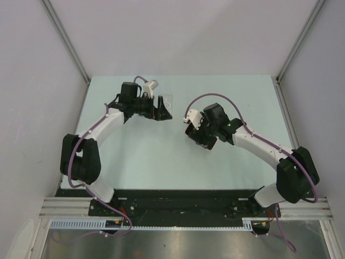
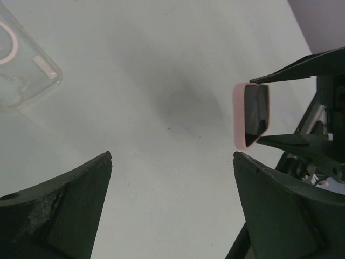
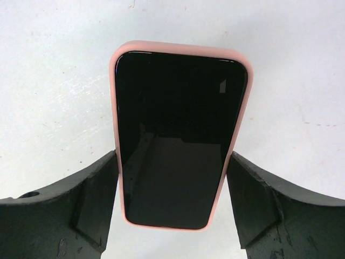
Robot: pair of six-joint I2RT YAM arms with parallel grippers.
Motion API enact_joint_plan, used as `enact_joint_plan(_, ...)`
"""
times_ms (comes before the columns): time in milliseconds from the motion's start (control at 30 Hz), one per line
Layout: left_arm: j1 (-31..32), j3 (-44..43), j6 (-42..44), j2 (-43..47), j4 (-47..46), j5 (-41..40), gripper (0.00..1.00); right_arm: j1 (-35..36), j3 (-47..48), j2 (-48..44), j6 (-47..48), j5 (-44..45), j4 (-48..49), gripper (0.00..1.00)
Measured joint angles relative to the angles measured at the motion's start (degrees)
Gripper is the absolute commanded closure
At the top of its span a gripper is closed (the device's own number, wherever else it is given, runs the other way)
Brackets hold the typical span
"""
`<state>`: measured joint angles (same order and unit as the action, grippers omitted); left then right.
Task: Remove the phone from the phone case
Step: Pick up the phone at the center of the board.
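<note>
A phone with a black screen and a pink rim (image 3: 178, 140) is held between the pads of my right gripper (image 3: 172, 162), which is shut on its two long sides a little above the table. It also shows in the left wrist view (image 2: 252, 115), clamped between the right gripper's fingers (image 2: 294, 67). A clear empty phone case (image 2: 21, 59) with a ring mark lies flat on the table; it shows faintly in the top view (image 1: 168, 100), just beyond my left gripper (image 1: 161, 109). My left gripper (image 2: 172, 156) is open and empty over bare table.
The pale green table (image 1: 151, 156) is walled by grey panels on the left, back and right. The right gripper (image 1: 198, 135) hangs near the table's middle, about a hand's width from the left one.
</note>
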<state>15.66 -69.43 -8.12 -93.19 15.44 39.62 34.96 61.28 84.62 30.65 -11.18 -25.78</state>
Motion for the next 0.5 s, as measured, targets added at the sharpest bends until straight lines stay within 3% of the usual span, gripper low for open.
enact_joint_plan(500, 8.3, -3.0, -2.4, -4.3, 2.8, 5.3, 0.07, 7.4, -3.6, -4.0, 4.4, 9.2, 8.6, 0.87)
